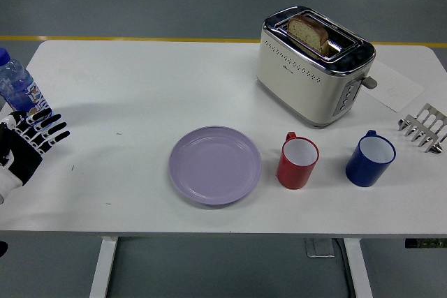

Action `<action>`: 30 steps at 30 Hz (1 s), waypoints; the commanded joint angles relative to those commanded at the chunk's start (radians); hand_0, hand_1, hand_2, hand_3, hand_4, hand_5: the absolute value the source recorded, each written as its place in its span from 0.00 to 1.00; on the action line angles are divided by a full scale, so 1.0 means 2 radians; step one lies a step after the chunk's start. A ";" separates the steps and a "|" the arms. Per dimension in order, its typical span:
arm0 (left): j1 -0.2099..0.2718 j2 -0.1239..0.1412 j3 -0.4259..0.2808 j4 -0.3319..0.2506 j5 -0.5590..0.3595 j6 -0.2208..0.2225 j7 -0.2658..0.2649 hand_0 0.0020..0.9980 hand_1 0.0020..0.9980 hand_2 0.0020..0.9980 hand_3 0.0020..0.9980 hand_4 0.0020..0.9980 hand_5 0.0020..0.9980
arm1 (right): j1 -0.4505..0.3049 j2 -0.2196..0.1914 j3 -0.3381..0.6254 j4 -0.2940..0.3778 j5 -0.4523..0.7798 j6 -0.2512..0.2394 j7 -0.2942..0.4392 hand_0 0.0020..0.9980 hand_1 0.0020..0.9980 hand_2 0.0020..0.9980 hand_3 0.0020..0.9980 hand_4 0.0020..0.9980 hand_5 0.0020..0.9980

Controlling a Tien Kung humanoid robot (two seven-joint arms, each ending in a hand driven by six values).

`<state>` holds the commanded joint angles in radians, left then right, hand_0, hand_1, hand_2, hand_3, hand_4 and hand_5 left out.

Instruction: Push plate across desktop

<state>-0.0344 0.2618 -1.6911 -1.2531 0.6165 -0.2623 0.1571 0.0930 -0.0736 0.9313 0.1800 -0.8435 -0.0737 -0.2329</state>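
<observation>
One hand, the left, hovers at the surface's left edge, fingers spread, holding nothing. Well apart lies the purple plate.

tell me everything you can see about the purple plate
The purple plate is round, pale lilac and smooth with a slight sheen, with a shallow raised rim and nothing on it. It lies flat near the white table's front edge, just left of the red mug without touching it. No hand touches it.

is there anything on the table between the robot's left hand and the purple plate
Nothing visible. The left hand hovers at the table's left edge beside the clear plastic water bottle; only bare white table lies between it and the round lilac plate.
</observation>
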 joint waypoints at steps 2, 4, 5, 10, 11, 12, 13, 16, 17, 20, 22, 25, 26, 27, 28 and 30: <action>0.002 -0.001 -0.010 0.001 -0.005 -0.008 0.009 0.64 0.67 0.68 0.66 0.48 0.96 | 0.000 0.000 0.000 0.000 0.000 0.000 0.000 0.62 0.57 0.65 0.60 0.44 0.36; 0.004 -0.002 -0.018 0.001 -0.012 -0.012 0.013 0.65 0.69 0.69 0.68 0.50 1.00 | -0.001 -0.001 0.000 0.000 -0.001 0.000 0.000 0.62 0.57 0.65 0.60 0.44 0.36; 0.005 -0.003 -0.019 0.001 -0.013 -0.013 0.013 0.65 0.69 0.69 0.68 0.50 1.00 | -0.001 -0.001 0.001 0.000 -0.001 0.000 0.000 0.62 0.57 0.65 0.60 0.44 0.36; 0.005 -0.006 -0.036 0.003 -0.025 -0.016 0.015 0.65 0.70 0.70 0.69 0.51 1.00 | -0.001 -0.002 0.001 0.000 -0.004 0.000 0.000 0.62 0.57 0.65 0.60 0.44 0.35; 0.005 -0.007 -0.038 0.003 -0.025 -0.016 0.016 0.65 0.70 0.70 0.69 0.51 1.00 | -0.001 -0.002 0.002 0.000 -0.005 0.000 0.000 0.62 0.57 0.65 0.60 0.44 0.35; 0.005 -0.008 -0.039 0.004 -0.025 -0.016 0.016 0.65 0.70 0.70 0.69 0.51 1.00 | -0.001 -0.002 0.003 0.000 -0.006 0.001 -0.001 0.62 0.57 0.65 0.60 0.44 0.35; 0.005 -0.008 -0.040 0.004 -0.025 -0.016 0.016 0.65 0.70 0.70 0.69 0.51 1.00 | -0.001 -0.002 0.003 0.000 -0.007 0.001 -0.001 0.62 0.57 0.65 0.60 0.44 0.35; 0.005 -0.011 -0.040 0.006 -0.025 -0.014 0.015 0.66 0.70 0.70 0.69 0.50 1.00 | -0.001 -0.003 0.006 0.000 -0.012 0.001 -0.002 0.62 0.57 0.65 0.60 0.44 0.35; 0.005 -0.012 -0.040 0.006 -0.026 -0.012 0.014 0.66 0.70 0.70 0.69 0.50 1.00 | -0.001 -0.003 0.007 0.000 -0.013 0.001 -0.003 0.62 0.57 0.65 0.60 0.44 0.35; 0.005 -0.014 -0.038 0.006 -0.034 0.000 -0.001 0.66 0.70 0.70 0.69 0.50 1.00 | -0.001 -0.003 0.008 0.000 -0.015 0.001 -0.003 0.62 0.57 0.65 0.60 0.44 0.35; 0.007 -0.015 -0.038 0.006 -0.036 0.001 -0.007 0.66 0.70 0.70 0.68 0.51 1.00 | -0.001 -0.003 0.009 0.000 -0.016 0.001 -0.003 0.62 0.57 0.65 0.60 0.44 0.35; 0.008 -0.015 -0.037 0.007 -0.037 0.002 -0.006 0.66 0.70 0.70 0.68 0.51 1.00 | -0.002 -0.004 0.010 0.000 -0.018 0.001 -0.003 0.62 0.57 0.65 0.60 0.44 0.35; 0.008 -0.015 -0.036 0.007 -0.038 0.003 -0.005 0.66 0.70 0.70 0.68 0.51 1.00 | -0.002 -0.004 0.011 0.000 -0.019 0.001 -0.003 0.62 0.57 0.65 0.60 0.44 0.35; 0.007 -0.015 -0.036 0.007 -0.039 0.005 -0.004 0.66 0.69 0.70 0.69 0.53 1.00 | -0.002 -0.004 0.011 0.000 -0.019 0.001 -0.003 0.62 0.57 0.66 0.60 0.43 0.35; 0.007 -0.015 -0.036 0.007 -0.039 0.005 -0.004 0.66 0.69 0.70 0.69 0.53 1.00 | -0.002 -0.004 0.011 0.000 -0.018 0.001 -0.003 0.62 0.57 0.66 0.60 0.43 0.35; 0.006 -0.015 -0.036 0.008 -0.039 0.007 -0.003 0.66 0.69 0.70 0.69 0.53 1.00 | -0.002 -0.004 0.010 0.000 -0.017 0.001 -0.002 0.62 0.57 0.66 0.60 0.43 0.35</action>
<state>-0.0217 0.2310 -1.7623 -1.2362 0.5390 -0.2487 0.1516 0.0883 -0.0811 0.9509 0.1800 -0.8765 -0.0714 -0.2376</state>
